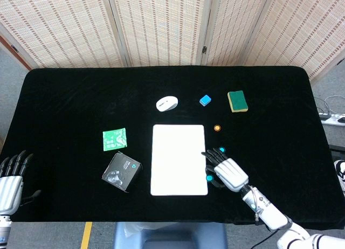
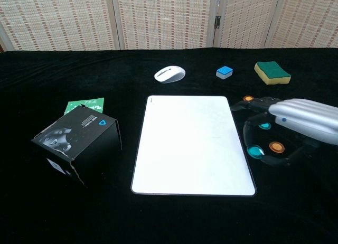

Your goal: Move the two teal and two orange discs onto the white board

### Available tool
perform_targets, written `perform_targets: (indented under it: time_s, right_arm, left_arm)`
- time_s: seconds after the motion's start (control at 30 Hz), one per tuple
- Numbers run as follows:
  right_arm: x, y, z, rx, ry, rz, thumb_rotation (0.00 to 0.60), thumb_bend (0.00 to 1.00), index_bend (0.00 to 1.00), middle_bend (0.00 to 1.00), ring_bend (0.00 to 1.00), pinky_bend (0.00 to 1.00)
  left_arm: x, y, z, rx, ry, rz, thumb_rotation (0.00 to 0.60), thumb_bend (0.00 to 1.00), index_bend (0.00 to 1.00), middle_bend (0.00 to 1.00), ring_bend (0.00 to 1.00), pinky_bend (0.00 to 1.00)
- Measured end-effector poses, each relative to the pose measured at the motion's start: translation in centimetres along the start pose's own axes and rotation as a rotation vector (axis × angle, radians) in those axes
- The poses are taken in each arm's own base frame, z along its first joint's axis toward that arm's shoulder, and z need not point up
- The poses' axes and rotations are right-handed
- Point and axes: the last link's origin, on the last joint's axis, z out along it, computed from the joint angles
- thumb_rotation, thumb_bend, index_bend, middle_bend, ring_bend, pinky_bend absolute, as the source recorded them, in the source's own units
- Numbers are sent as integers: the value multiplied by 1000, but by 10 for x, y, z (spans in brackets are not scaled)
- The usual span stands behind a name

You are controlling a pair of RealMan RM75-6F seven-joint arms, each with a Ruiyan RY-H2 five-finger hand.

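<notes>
The white board (image 1: 179,160) (image 2: 190,143) lies at the table's middle. My right hand (image 1: 226,171) (image 2: 302,116) hovers just off the board's right edge, fingers pointing toward the board. It pinches a teal disc (image 1: 209,178) (image 2: 255,150) between thumb and a finger, beside that edge. The second teal disc (image 1: 221,150) (image 2: 265,125) lies under the fingers. One orange disc (image 2: 277,147) sits beneath the palm, hidden in the head view. The other orange disc (image 1: 217,128) (image 2: 248,98) lies further back. My left hand (image 1: 11,181) hovers open over the table's near left edge.
A white mouse (image 1: 167,103) (image 2: 169,74), a blue block (image 1: 205,101) (image 2: 224,72) and a green-yellow sponge (image 1: 237,101) (image 2: 272,73) sit behind the board. A green packet (image 1: 115,139) (image 2: 84,105) and a black box (image 1: 122,172) (image 2: 76,142) lie to its left.
</notes>
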Motion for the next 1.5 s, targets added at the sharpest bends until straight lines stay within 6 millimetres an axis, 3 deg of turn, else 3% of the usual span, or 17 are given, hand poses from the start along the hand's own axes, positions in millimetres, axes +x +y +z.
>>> perform_targets:
  time_s: [0.33,0.57,0.67,0.8,0.9,1.03,1.13,1.33,1.5]
  right_arm:
    - [-2,-53,65,135,-53,-22,600,394,493,90,0,0]
    - [-7,-64,76,155,-87,-75,600,394,189,64,0,0]
    - [-5,-64,75,146,-78,-72,600,394,138,63,0,0]
    - [5,-48,69,84,-28,-55,600,394,183,64,0,0]
    - [14,-18,59,-19,16,-34,600,394,257,66,0,0]
    - [24,35,39,-189,32,-21,600,394,273,67,0,0]
    - [23,59,30,-270,20,-17,600,394,280,69,0,0]
    - [14,83,27,-340,0,2,600,394,307,75,0,0]
    - [3,85,33,-344,-16,19,600,394,336,84,0,0]
  left_arm:
    - [-2,-6,0,18,-12,2,600,191,64,29,31,0]
    - [-5,-8,0,23,-20,2,600,192,63,27,31,0]
    - [-6,-8,1,22,-23,1,600,191,63,25,31,0]
    - [-6,-8,2,16,-20,-1,600,191,63,24,31,0]
    - [-6,-8,2,16,-20,-3,600,191,63,24,30,0]
    - [-8,-6,4,11,-23,-1,600,192,63,23,31,0]
    - [-8,-1,6,-4,-22,-6,600,191,63,22,31,0]
    - [-6,5,7,-21,-18,-1,600,191,63,22,31,0]
    - [-5,4,7,-12,-18,0,600,191,63,22,31,0]
